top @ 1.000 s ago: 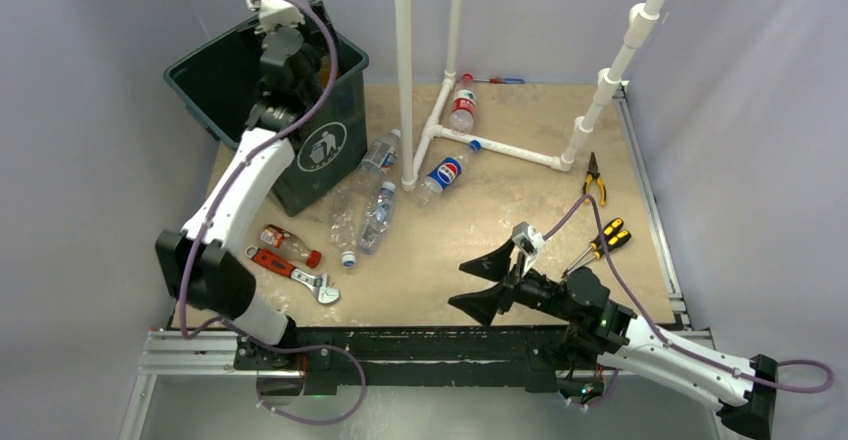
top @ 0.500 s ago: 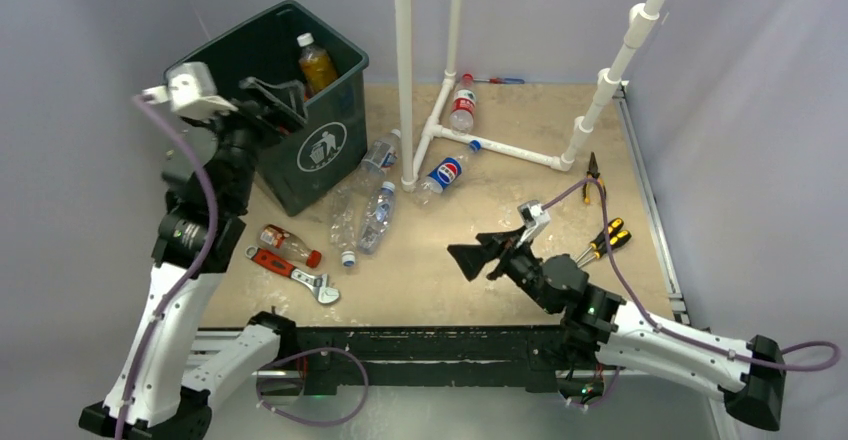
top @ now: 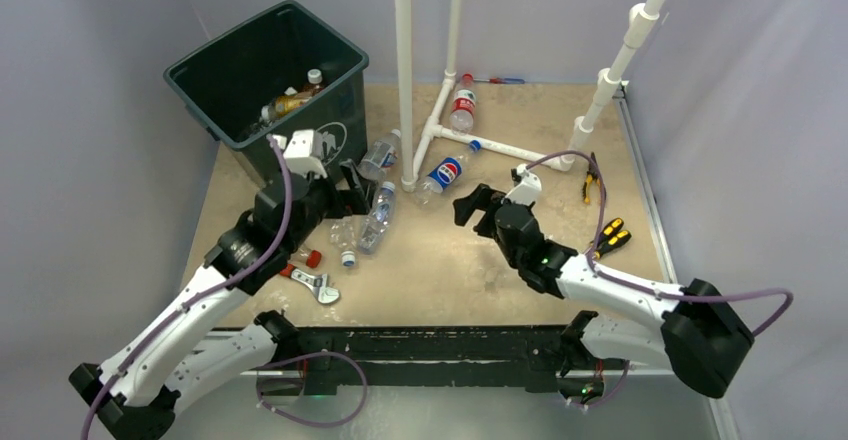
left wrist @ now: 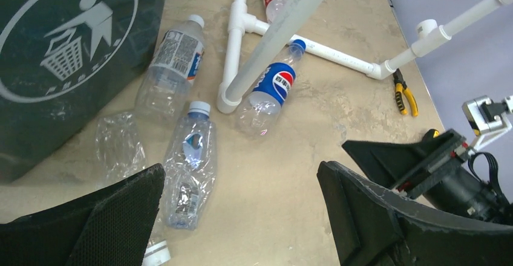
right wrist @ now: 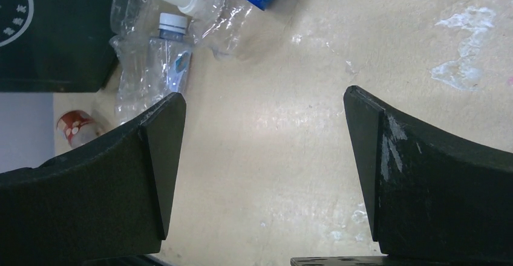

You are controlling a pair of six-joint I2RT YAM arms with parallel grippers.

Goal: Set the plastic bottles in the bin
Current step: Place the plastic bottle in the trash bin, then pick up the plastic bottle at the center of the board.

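Left hand point(top: 355, 188), wide apart and empty, has come down from the bin point(top: 250, 60) to the clear bottles point(top: 378, 215) beside it. The amber bottle point(top: 290, 103) now lies inside, so I judge the next pick can begin.

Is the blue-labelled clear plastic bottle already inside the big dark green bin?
No, the blue-labelled clear plastic bottle lies on the tabletop beside the white pipe frame.

bin point(top: 240, 75) far left, bottle point(top: 290, 101) inside; other bottles point(top: 377, 216) beside it, right

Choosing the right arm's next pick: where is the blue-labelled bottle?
Top view: the blue-labelled bottle lies mid-table beside the white pipe frame, just beyond the right tool.
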